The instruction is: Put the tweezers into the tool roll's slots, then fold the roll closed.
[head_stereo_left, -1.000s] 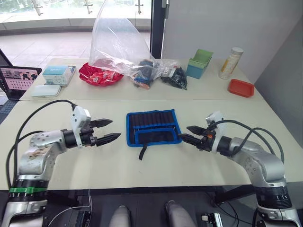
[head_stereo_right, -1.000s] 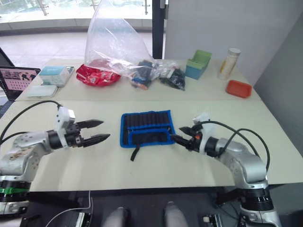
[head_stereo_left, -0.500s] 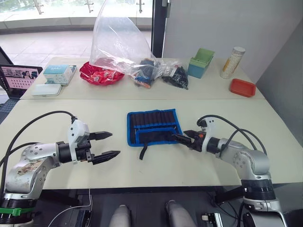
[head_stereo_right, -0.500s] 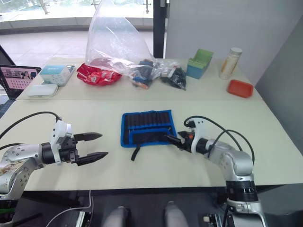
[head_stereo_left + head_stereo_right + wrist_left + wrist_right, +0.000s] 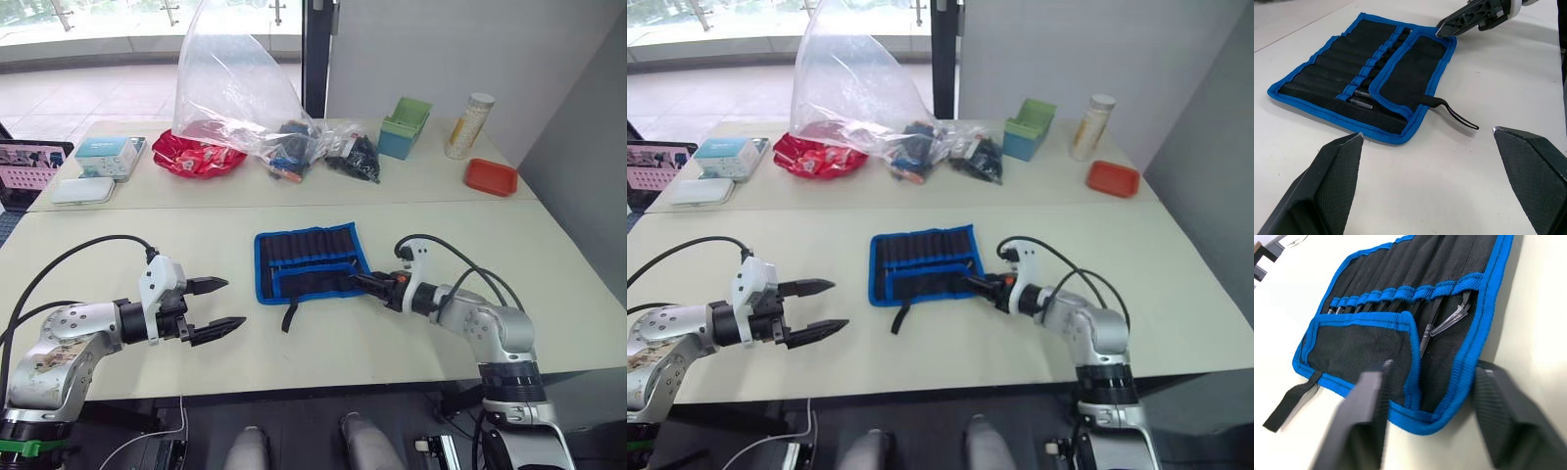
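tweezers (image 5: 1449,320) tucked in tool roll (image 5: 1376,347), right tool (image 5: 1435,423) astride its corner

Matt woven-cloth tool roll (image 5: 1400,83)

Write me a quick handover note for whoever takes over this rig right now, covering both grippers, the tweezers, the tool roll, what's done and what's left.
Left gripper: open, holding nothing, over bare table to the left of the tool roll.
Right gripper: open, at the roll's right edge, one finger above that corner and one below, not closed on it.
Tool roll: lying flat and unfolded mid-table, black strap trailing loose off the near edge.
Tweezers: sitting in the slots, tips showing below the blue slot band; the exact count is hard to read.
Done: tweezers appear slotted.
Left: fold the roll closed, probably starting from the right edge.
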{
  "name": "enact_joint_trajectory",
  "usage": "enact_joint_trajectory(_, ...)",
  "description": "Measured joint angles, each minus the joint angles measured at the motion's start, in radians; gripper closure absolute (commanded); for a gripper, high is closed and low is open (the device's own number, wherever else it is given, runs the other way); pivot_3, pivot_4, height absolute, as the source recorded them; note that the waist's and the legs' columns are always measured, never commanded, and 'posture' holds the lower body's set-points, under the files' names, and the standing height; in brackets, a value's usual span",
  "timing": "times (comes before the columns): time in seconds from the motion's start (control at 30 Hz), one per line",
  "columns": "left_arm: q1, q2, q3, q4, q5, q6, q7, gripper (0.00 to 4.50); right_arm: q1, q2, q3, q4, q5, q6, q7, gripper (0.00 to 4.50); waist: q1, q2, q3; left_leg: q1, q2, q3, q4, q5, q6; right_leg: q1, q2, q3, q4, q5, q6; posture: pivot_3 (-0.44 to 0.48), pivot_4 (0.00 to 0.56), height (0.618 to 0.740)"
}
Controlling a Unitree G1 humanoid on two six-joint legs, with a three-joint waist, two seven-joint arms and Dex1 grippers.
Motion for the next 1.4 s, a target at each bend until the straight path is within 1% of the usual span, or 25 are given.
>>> enact_joint_trajectory(0.1,0.003,0.014,0.000,0.001,0.002,0.000,-0.004,0.00,0.000,0.002,-0.038,-0.001,0.020,-0.025,0.012,4.32,0.000,0.000,0.001,0.000,0.000,0.000,0.000,0.000,0.000,0.000,0.000,0.000,0.000,0.001,0.001,0.000,0.150,0.733)
enact_joint_trajectory(0.13,0.003,0.022,0.001,0.002,0.003,-0.001,-0.005,0.00,0.001,0.001,-0.054,-0.005,0.033,-0.026,0.017,4.45,0.000,0.000,0.001,0.000,0.000,0.000,0.000,0.000,0.000,0.000,0.000,0.000,0.000,0.000,0.001,0.000,0.150,0.733)
enact_joint_trajectory(0.3,-0.005,0.023,0.001,0.009,0.004,-0.003,-0.010,0.00,0.034,-0.009,-0.064,-0.066,0.072,-0.016,0.046,4.45,0.001,0.000,0.001,-0.001,0.000,0.000,-0.001,0.000,0.000,-0.001,0.000,0.000,-0.001,-0.002,-0.004,0.000,0.150,0.733)
enact_joint_trajectory(0.57,-0.019,0.023,-0.010,0.029,0.006,-0.024,-0.016,0.00,0.033,-0.017,-0.034,-0.152,0.117,0.055,0.053,4.45,0.000,0.000,0.001,-0.001,0.000,0.000,-0.001,0.000,0.000,-0.001,0.000,0.000,0.000,-0.002,-0.004,0.000,0.150,0.733)
enact_joint_trajectory(0.67,-0.021,0.024,-0.012,0.033,0.006,-0.023,-0.015,0.00,0.014,-0.035,-0.020,-0.174,0.128,0.082,0.055,4.45,0.001,0.000,0.002,-0.001,0.000,0.000,0.000,0.000,0.000,-0.001,0.000,0.000,-0.001,-0.002,-0.004,0.000,0.150,0.733)
enact_joint_trajectory(0.8,-0.021,0.024,-0.014,0.037,0.006,-0.015,-0.005,0.00,-0.037,-0.065,0.035,-0.176,0.113,0.087,0.058,4.45,0.000,0.000,0.002,-0.001,0.000,0.000,-0.001,0.000,0.000,-0.002,0.000,0.000,0.000,-0.002,-0.004,0.000,0.150,0.733)
enact_joint_trajectory(0.87,-0.020,0.024,-0.014,0.037,0.007,-0.015,-0.002,0.00,-0.067,-0.070,0.082,-0.173,0.088,0.085,0.062,4.45,-0.002,0.000,0.002,-0.001,0.000,0.000,-0.001,0.000,0.000,-0.002,0.000,0.000,0.000,-0.002,-0.004,0.000,0.150,0.733)
enact_joint_trajectory(0.97,-0.019,0.024,-0.019,0.038,0.021,-0.022,-0.001,0.00,-0.115,-0.073,0.171,-0.142,0.025,0.064,0.072,4.45,-0.002,0.000,0.002,-0.001,0.000,0.000,-0.001,0.000,0.000,-0.002,0.000,0.000,0.000,-0.002,-0.004,0.000,0.150,0.733)
enact_joint_trajectory(1.07,-0.018,0.024,-0.031,0.038,0.028,-0.024,-0.002,0.00,-0.144,-0.037,0.250,-0.077,-0.028,0.028,0.080,4.45,-0.001,0.000,0.003,-0.001,0.000,0.000,-0.001,0.000,0.000,-0.002,0.000,0.000,0.000,-0.002,-0.003,0.000,0.150,0.733)
enact_joint_trajectory(1.13,-0.019,0.024,-0.031,0.038,0.029,-0.024,-0.002,0.00,-0.163,-0.003,0.274,-0.027,-0.052,0.010,0.083,4.45,-0.002,0.000,0.003,-0.002,0.000,0.000,-0.001,0.000,0.000,-0.002,0.000,0.000,0.000,0.001,0.001,0.000,0.150,0.733)
enact_joint_trajectory(1.27,-0.017,0.025,-0.030,0.038,0.029,-0.023,-0.003,0.00,-0.180,0.055,0.318,0.085,-0.123,-0.055,0.086,4.45,-0.001,-0.001,0.003,-0.002,0.000,0.000,-0.001,0.000,0.000,-0.002,0.000,0.000,0.000,0.001,0.002,0.000,0.150,0.733)
enact_joint_trajectory(1.4,-0.015,0.029,-0.030,0.038,0.030,-0.025,-0.008,0.00,-0.197,0.110,0.346,0.161,-0.178,-0.130,0.099,4.45,-0.009,-0.001,0.003,-0.001,0.000,0.000,-0.001,0.000,0.000,-0.002,0.000,0.000,0.001,0.001,0.002,0.000,0.150,0.733)
